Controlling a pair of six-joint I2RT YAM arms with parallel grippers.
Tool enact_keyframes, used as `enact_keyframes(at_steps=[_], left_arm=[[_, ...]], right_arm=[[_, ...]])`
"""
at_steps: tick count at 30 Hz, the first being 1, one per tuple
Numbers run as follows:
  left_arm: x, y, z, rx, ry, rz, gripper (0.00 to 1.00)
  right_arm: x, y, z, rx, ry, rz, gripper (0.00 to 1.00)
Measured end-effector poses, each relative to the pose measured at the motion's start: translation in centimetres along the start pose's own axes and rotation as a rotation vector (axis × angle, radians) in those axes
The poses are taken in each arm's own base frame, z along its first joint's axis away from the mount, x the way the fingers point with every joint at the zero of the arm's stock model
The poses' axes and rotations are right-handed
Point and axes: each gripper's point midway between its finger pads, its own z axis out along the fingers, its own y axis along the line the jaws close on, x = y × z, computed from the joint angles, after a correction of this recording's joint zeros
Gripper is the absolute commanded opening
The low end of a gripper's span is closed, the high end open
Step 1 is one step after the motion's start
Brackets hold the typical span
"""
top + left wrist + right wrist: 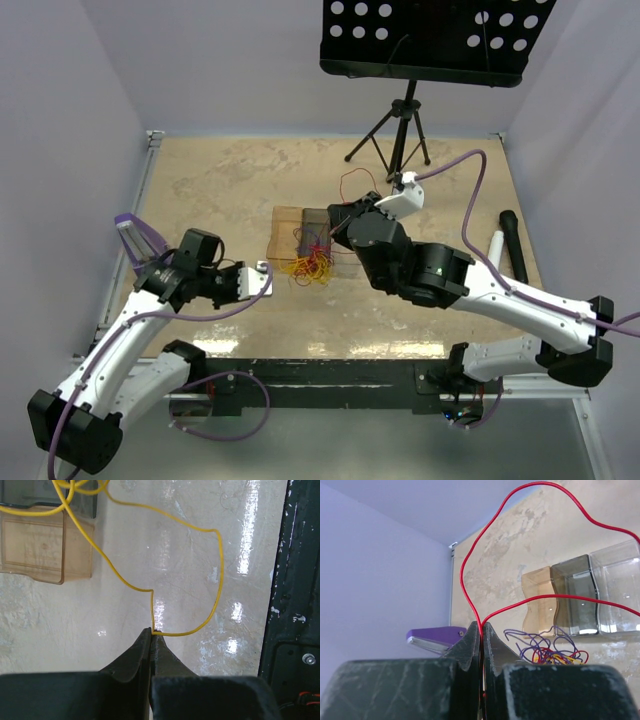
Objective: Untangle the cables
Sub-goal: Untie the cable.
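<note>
The table carries a row of three see-through trays at its middle, with a music stand well beyond them. The cables lie as a small knot of yellow, orange, red and purple loops touching the near edge of the trays.

The left claw sits near the trays, on their left and on the arms' side. It is clenched on a bend of the yellow wire. Both strands lead off its tips and run back toward the trays, one fairly straight and the other in a wide slack bow.

The right claw is at the right-hand end of the trays. It is clenched on the red wire, which rises as a tall arch with a lower strand under it. In the top view a red loop stands just beyond the trays.

The knot lies between the two claws, and the left one looks nearer to it. The yellow wire's long axis points from the left claw to the knot. A pull away from the trays along that line would likely take up the slack first. Where the red wire's far end rejoins the knot cannot be told.
</note>
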Motion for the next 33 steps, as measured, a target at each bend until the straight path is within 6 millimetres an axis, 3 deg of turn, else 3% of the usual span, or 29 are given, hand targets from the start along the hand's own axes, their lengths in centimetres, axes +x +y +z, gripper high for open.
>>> enact_keyframes(at_steps=[3, 7, 15, 20, 27, 33], left_arm=[[0.5, -0.3, 0.0, -0.011, 0.010, 0.003, 0.00], [2.7, -1.2, 0.3, -0.026, 0.070, 0.001, 0.00], [8.1, -2.5, 0.7, -0.084, 0.240, 0.055, 0.00], [10.5, -2.7, 1.0, -0.093, 0.331, 0.076, 0.00], [10.4, -1.6, 0.6, -0.119, 0.355, 0.082, 0.03], [8.7, -0.9, -0.3, -0.130, 0.320, 0.080, 0.20]], right_arm=[[-0.7, 0.8, -0.7, -0.012, -0.003, 0.002, 0.00], [-2.0, 1.0, -1.4, -0.006, -0.023, -0.007, 0.00], [-9.6, 1.8, -5.0, -0.046, -0.126, 0.088, 0.00], [-12.2, 0.8, -6.5, -0.044, -0.164, 0.113, 0.00], [-12.4, 0.1, -6.8, -0.034, -0.160, 0.086, 0.00], [-12.1, -0.1, -6.7, -0.039, -0.149, 0.068, 0.00]])
